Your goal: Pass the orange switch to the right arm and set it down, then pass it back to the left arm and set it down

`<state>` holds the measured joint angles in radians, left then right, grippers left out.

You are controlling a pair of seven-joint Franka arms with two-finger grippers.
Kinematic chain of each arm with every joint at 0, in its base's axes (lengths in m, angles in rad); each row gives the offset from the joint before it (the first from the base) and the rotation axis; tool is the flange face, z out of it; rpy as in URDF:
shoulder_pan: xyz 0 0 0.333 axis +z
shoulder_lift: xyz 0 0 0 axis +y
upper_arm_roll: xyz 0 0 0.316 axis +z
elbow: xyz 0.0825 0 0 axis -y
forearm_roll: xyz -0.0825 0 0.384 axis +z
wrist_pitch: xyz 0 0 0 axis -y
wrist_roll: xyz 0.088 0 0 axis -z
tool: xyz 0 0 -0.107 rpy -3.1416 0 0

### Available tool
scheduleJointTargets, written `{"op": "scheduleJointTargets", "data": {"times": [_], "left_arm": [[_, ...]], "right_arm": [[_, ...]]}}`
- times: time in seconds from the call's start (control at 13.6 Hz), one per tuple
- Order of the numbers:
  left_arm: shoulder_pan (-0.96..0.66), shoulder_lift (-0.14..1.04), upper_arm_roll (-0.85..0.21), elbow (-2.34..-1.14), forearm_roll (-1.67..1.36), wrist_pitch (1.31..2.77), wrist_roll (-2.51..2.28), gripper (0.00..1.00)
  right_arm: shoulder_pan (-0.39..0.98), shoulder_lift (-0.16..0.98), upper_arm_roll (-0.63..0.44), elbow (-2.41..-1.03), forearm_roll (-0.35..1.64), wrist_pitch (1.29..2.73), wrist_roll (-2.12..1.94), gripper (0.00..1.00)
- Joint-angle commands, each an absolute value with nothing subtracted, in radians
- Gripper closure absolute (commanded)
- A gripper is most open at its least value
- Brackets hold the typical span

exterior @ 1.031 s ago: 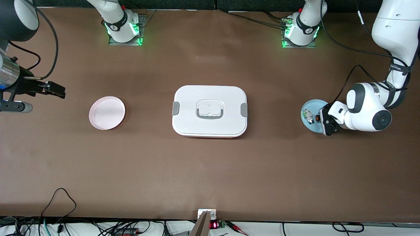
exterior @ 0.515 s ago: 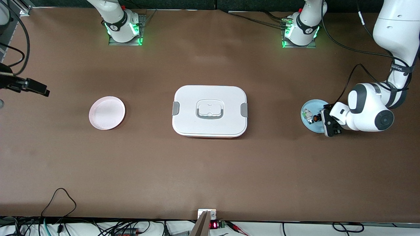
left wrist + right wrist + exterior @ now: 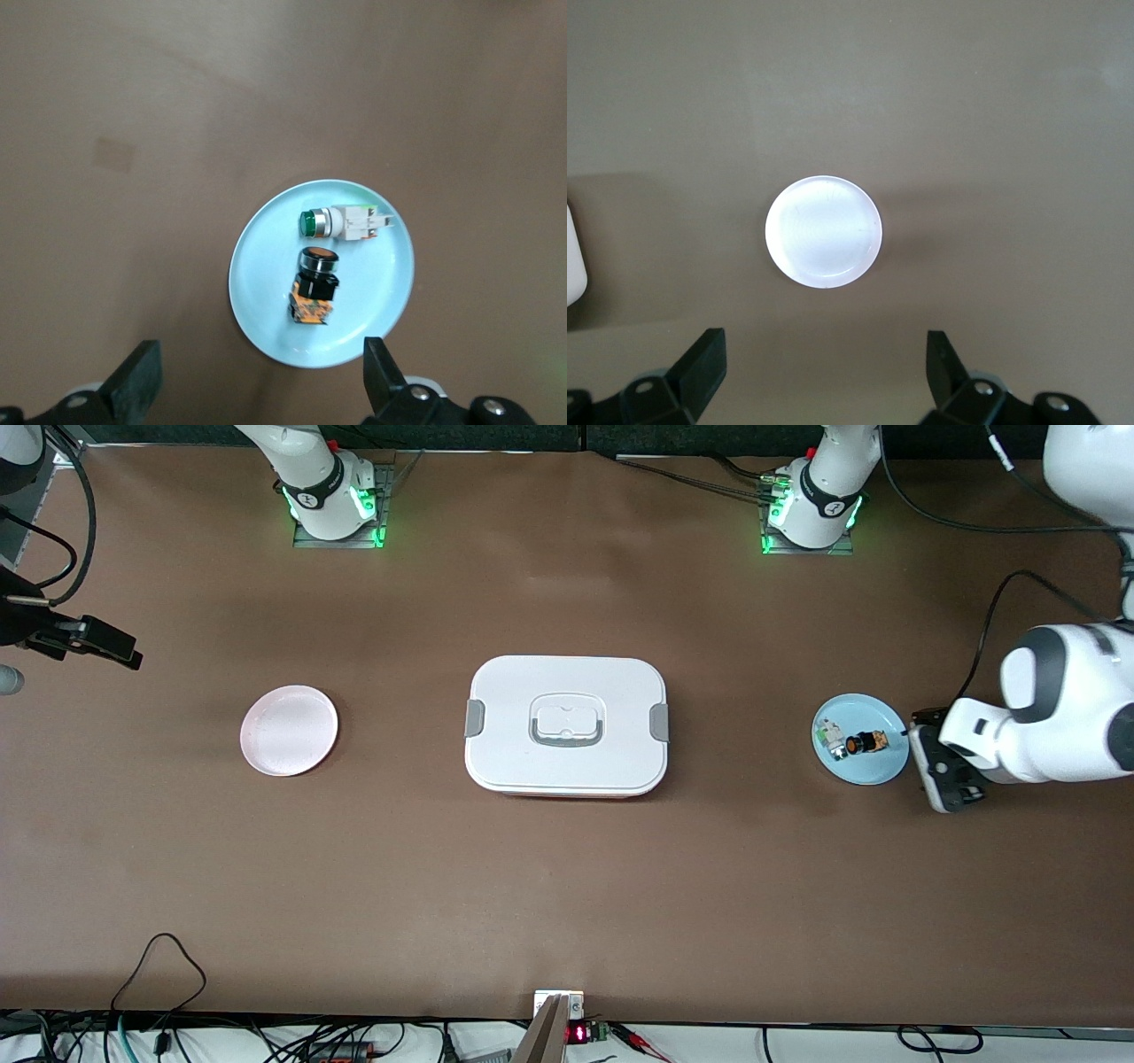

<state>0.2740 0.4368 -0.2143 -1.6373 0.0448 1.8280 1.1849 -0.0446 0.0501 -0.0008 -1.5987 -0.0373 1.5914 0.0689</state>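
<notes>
Left claw now off blue plate, open; orange switch uncovered.

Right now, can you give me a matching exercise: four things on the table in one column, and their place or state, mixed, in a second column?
1. tiny black switch with orange cap
2. large white plastic box
3. round pink plate
4. left arm's black tool

A. table's middle, lid on
B. open, holds nothing
C. lies on the round light-blue plate
D. bare, toward the right arm's end

Pairs: 1-C, 2-A, 3-D, 4-B
</notes>
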Motion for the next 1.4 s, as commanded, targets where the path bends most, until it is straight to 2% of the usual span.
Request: {"op": "scheduleJointTargets", "data": {"times": [0.0, 0.29, 0.59, 0.81, 1.03, 1.25, 1.33], "left_arm": [[0.236, 0.421, -0.221, -1.513, 0.075, 1.688, 0.938, 0.00], [0.146, 0.293, -0.230, -1.477, 0.069, 1.518, 0.426, 0.00], [0.100, 0.265, -0.230, -1.335, 0.061, 1.346, 0.042, 0.00], [0.112, 0.216, -0.216, -1.328, 0.063, 1.310, -0.031, 0.00], [0.107, 0.160, -0.210, -1.350, 0.039, 1.308, -0.196, 0.00], [0.100, 0.007, -0.210, -1.535, -0.029, 1.418, -0.282, 0.00], [0.097, -0.017, -0.210, -1.563, -0.028, 1.455, -0.291, 0.00]], "right_arm": [[-0.046, -0.035, 0.002, -1.690, -0.046, 1.621, 0.051, 0.00], [-0.049, -0.008, 0.002, -1.649, -0.026, 1.623, 0.045, 0.00], [-0.051, -0.006, -0.006, -1.637, 0.003, 1.617, 0.031, 0.00], [-0.051, -0.009, -0.006, -1.635, 0.000, 1.615, 0.031, 0.00], [-0.051, -0.009, -0.005, -1.634, -0.002, 1.601, 0.014, 0.00], [-0.049, -0.011, -0.002, -1.634, -0.002, 1.597, -0.018, 0.00], [-0.049, -0.011, -0.002, -1.632, -0.002, 1.597, -0.011, 0.00]]}}
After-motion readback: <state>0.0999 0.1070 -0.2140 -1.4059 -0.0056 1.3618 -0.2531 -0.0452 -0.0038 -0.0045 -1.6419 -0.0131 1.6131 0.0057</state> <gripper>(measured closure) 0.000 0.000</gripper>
